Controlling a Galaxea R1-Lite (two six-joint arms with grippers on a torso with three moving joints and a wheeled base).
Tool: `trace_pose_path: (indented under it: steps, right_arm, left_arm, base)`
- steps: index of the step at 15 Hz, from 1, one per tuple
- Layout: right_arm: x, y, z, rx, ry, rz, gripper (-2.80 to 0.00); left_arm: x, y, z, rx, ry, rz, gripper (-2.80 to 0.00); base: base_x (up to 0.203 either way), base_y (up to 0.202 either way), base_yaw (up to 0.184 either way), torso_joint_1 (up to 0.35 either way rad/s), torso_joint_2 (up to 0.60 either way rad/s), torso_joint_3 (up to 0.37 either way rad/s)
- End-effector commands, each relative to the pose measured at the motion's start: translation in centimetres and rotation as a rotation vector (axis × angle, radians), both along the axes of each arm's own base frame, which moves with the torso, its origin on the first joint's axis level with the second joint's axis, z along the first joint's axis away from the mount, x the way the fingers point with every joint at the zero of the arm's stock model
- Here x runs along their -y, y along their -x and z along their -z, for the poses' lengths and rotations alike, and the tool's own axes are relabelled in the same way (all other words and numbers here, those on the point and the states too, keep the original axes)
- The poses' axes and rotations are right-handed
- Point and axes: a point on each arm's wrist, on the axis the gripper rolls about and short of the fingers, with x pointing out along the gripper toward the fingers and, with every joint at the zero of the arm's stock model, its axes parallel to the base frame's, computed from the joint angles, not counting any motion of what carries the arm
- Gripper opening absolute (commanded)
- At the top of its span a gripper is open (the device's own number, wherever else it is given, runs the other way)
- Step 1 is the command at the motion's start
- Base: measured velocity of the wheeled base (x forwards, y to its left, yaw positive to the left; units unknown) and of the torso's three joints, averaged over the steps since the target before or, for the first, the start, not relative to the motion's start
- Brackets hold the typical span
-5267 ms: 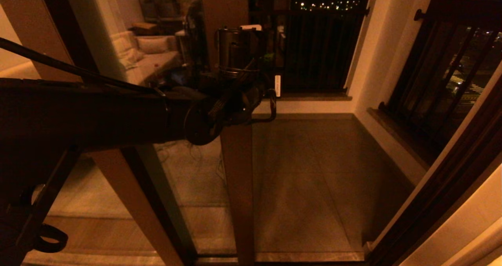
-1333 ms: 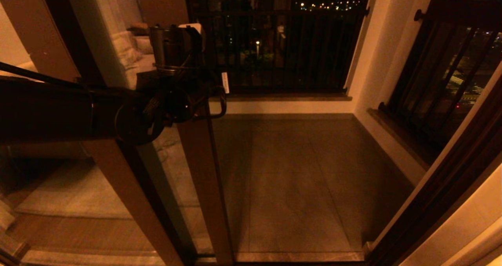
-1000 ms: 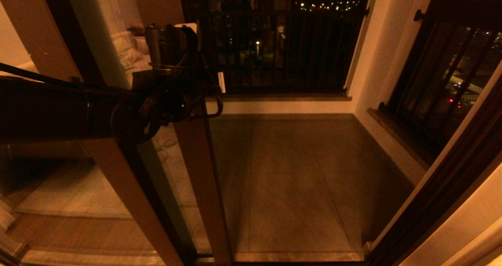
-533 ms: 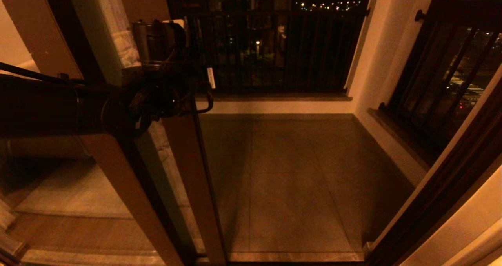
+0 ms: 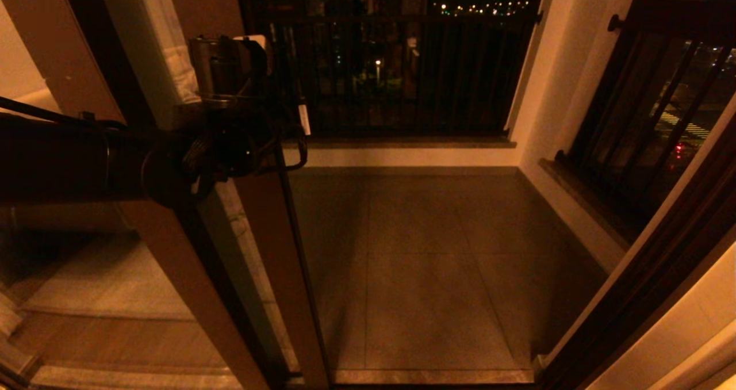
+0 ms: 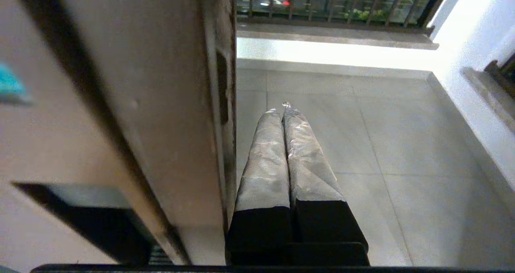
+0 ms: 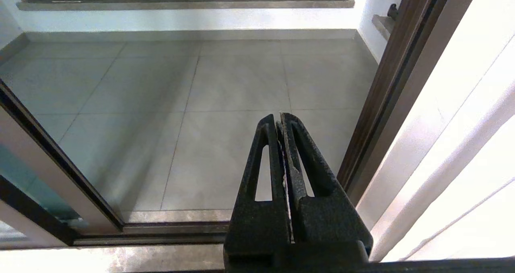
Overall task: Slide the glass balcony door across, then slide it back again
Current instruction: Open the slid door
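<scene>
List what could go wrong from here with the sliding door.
1. The left gripper is shut and only lies alongside the glass balcony door edge, gripping nothing, so it may slip off.
2. The door's upright rail stands close to the fixed frame post; pushing further may knock them together.

Count by kind.
Sliding glass balcony door point(image 5: 276, 252): one, its brown upright rail just beside the closed jaws of the left gripper point(image 6: 283, 110).
Handle slots on that rail point(image 6: 221, 88): one, dark and slim, level with the jaws.
Narrower brown-framed panes point(image 5: 190, 286): one, on the far side of the door rail from the jaws.
Grippers: two; the right gripper point(image 7: 280, 118) has its jaws pressed together over the floor tiles point(image 7: 225, 83).
Railed openings point(image 5: 397, 68): two, both well beyond the jaws.
</scene>
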Motion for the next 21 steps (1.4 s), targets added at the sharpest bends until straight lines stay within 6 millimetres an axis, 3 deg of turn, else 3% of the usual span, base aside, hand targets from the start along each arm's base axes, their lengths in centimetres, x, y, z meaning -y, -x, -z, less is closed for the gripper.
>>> trace_pose_path:
  steps: [1, 21]
  right_arm:
    - [0.0, 0.0, 0.0, -0.001, 0.001, -0.001, -2.8]
    - [0.0, 0.0, 0.0, -0.001, 0.001, 0.0, -2.8]
  left_arm:
    - [-0.7, 0.0, 0.1, -0.006, -0.002, -0.017, -2.8]
    - [-2.0, 0.9, -0.1, -0.01, -0.003, -0.041, -2.8]
  base:
    - [0.0, 0.0, 0.0, 0.0, 0.0, 0.0]
    - [0.0, 0.0, 0.0, 0.0, 0.0, 0.0]
